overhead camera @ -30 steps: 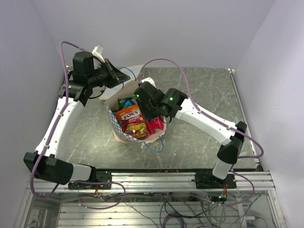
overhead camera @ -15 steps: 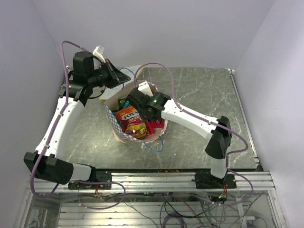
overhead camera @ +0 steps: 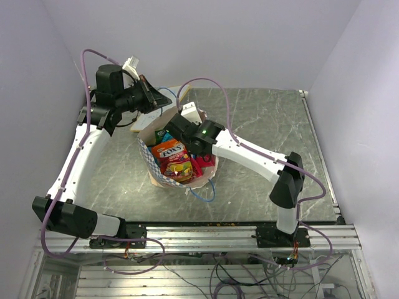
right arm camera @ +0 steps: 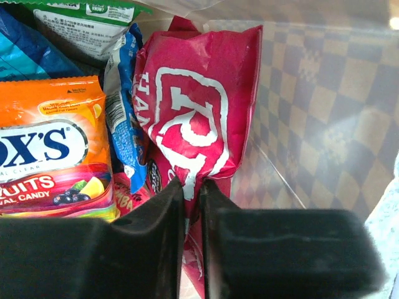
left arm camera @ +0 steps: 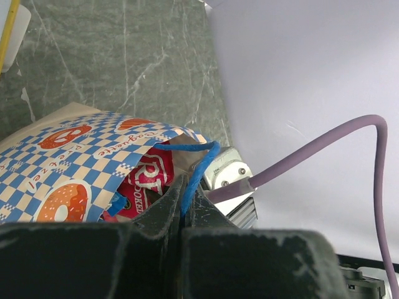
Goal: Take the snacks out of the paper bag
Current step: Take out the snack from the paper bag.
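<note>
Right fingers (right arm camera: 156,249) pinch a glossy, crinkled red bag (right arm camera: 199,118), white lettering.

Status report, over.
Left fingers shut on thin blue string handle. Right fingers pinch glossy red snack packet inside checkered paper bag. Orange candy packet crowds alongside.

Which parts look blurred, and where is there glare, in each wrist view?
Left wrist view: left hand dark and blurred, paper bag print sharp. Right wrist view: right hand blurred, red packet sharp, light glowing through the bag wall, glare top right.
</note>
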Robot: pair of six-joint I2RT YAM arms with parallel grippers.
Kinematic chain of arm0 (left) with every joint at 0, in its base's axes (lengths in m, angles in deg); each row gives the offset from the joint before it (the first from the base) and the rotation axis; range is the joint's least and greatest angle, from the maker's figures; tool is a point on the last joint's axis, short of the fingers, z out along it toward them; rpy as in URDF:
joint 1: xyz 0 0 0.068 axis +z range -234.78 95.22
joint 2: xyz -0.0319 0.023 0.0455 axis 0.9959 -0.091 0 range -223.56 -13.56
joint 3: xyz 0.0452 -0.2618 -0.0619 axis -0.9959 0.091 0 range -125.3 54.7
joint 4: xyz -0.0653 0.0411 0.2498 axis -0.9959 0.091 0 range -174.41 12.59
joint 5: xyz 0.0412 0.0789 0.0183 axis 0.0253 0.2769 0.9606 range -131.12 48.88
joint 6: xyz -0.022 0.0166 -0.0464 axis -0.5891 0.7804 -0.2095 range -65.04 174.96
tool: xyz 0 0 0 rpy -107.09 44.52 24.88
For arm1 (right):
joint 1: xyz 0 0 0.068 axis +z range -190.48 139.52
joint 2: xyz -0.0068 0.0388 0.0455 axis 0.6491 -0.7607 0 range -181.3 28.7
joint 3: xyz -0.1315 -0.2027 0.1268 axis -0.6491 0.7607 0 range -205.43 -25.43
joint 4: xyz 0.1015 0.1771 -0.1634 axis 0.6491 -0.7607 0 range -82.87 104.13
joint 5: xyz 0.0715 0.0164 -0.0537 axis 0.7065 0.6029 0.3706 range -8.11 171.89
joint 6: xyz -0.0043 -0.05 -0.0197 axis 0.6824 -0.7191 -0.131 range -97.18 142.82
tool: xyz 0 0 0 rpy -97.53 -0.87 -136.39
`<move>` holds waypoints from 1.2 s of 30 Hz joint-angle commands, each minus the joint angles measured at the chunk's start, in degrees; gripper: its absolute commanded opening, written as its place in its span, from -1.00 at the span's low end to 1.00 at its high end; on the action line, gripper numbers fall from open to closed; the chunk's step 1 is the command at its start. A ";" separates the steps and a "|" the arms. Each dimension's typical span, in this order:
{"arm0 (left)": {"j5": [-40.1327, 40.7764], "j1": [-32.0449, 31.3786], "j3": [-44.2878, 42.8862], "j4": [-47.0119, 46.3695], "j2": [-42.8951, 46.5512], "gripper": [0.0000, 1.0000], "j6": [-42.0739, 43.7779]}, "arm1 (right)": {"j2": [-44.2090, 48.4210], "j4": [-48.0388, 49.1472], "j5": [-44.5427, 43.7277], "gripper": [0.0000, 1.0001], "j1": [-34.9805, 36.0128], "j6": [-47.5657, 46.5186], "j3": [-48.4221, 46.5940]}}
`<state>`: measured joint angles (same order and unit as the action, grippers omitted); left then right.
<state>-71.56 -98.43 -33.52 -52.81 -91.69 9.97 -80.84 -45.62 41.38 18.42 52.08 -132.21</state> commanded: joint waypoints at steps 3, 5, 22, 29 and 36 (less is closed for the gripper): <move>-3.39 -0.22 0.55 -5.03 1.96 -0.86 -1.58 | 2.67 1.14 -1.81 -1.00 0.11 -0.18 -2.10; -2.42 -0.22 -0.18 -3.87 1.53 -0.86 -0.74 | 3.67 3.12 -0.21 -1.00 0.50 -2.99 -2.23; -0.10 -0.23 -1.54 -3.20 0.44 -0.86 -2.60 | 10.27 -0.99 8.50 -1.00 1.64 -10.05 -20.47; 2.19 -0.17 -4.19 -0.13 0.25 -0.86 -4.23 | 10.90 -8.73 9.10 -1.00 1.59 -10.69 -33.09; 3.15 -0.24 -3.74 2.65 1.72 -0.86 -3.73 | 17.62 -6.65 4.34 -1.00 1.44 -9.84 -32.17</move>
<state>-68.54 -98.43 -34.86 -50.95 -92.52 6.97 -67.40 -53.88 50.03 19.75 41.94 -162.92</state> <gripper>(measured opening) 0.075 0.007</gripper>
